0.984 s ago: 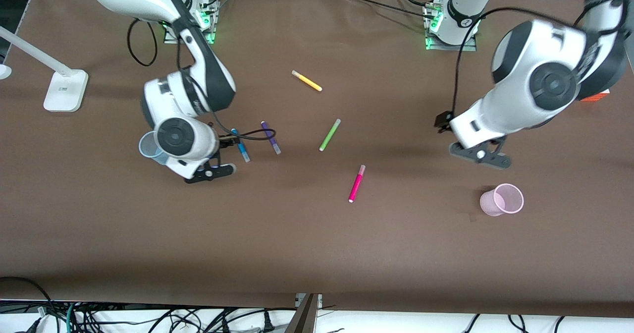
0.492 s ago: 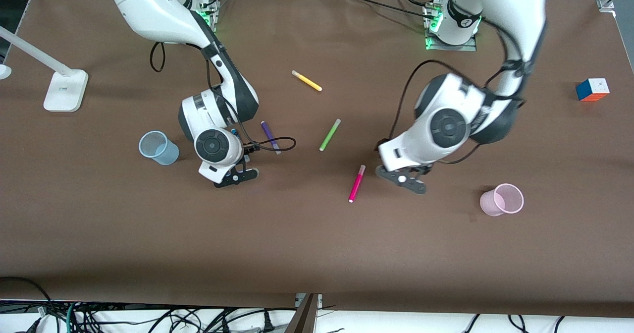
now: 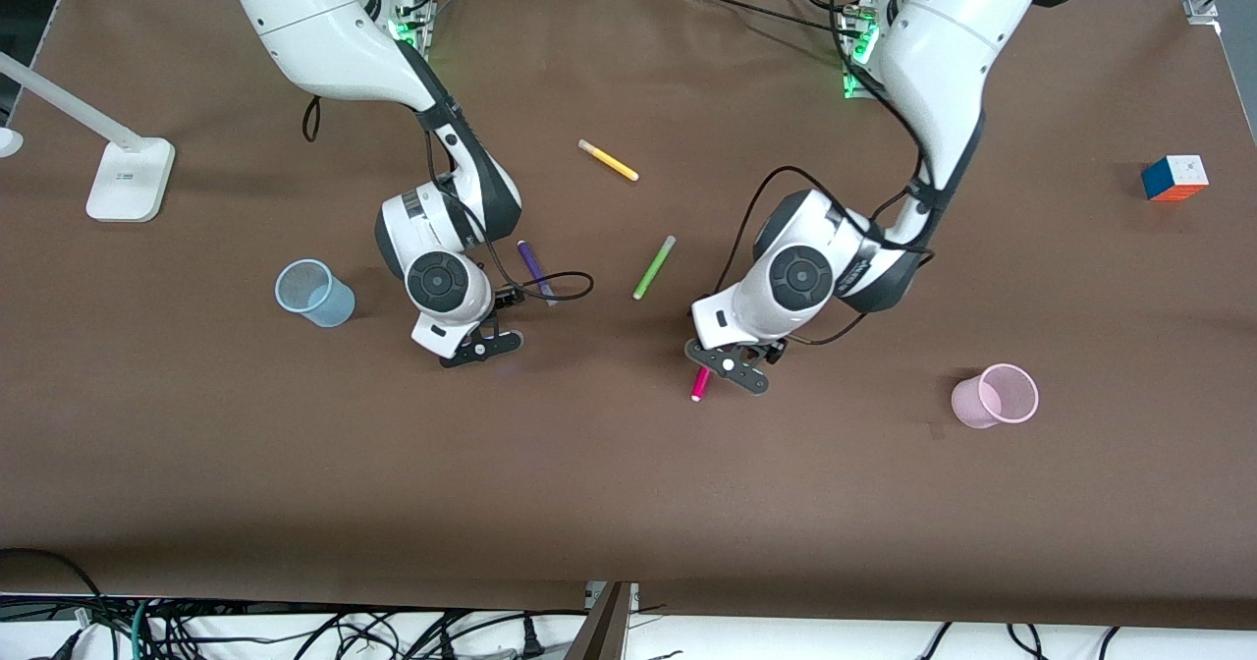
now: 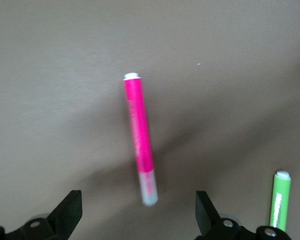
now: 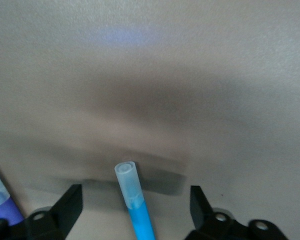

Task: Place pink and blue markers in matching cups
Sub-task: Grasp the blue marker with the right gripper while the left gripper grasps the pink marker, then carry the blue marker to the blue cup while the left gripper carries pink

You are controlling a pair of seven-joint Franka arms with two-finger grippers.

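Claw of the left arm (image 3: 728,371) hangs low over the pink marker (image 4: 138,137), just below the centre of the front frame. Its jaws are spread wide, one on each side of the capped end. The pink cup (image 3: 994,396) stands well apart, lower in that frame and toward the left arm's end of the counter (image 3: 628,503).

To pinch well, I would shift along the barrel toward its middle and keep the jaws square across it. Then I would drop until the tips nearly touch the counter and close slowly. A grip on the cap alone would, I judge, let the marker swing or slip.

Higher in the frame, the right claw (image 3: 478,346) sits low with its jaws also released. The blue marker (image 5: 135,205) lies between them, so the same centring applies. The blue cup (image 3: 314,293) waits near it, toward the right arm's end. A purple pen (image 3: 533,267) lies just beside that claw and must not be swept in.

Only the wrist views show the jaw gaps and how each marker lines up. From the front, the right arm hides the blue marker entirely. Only the front view shows both cups and the yellow pen (image 3: 608,160) in the upper middle.
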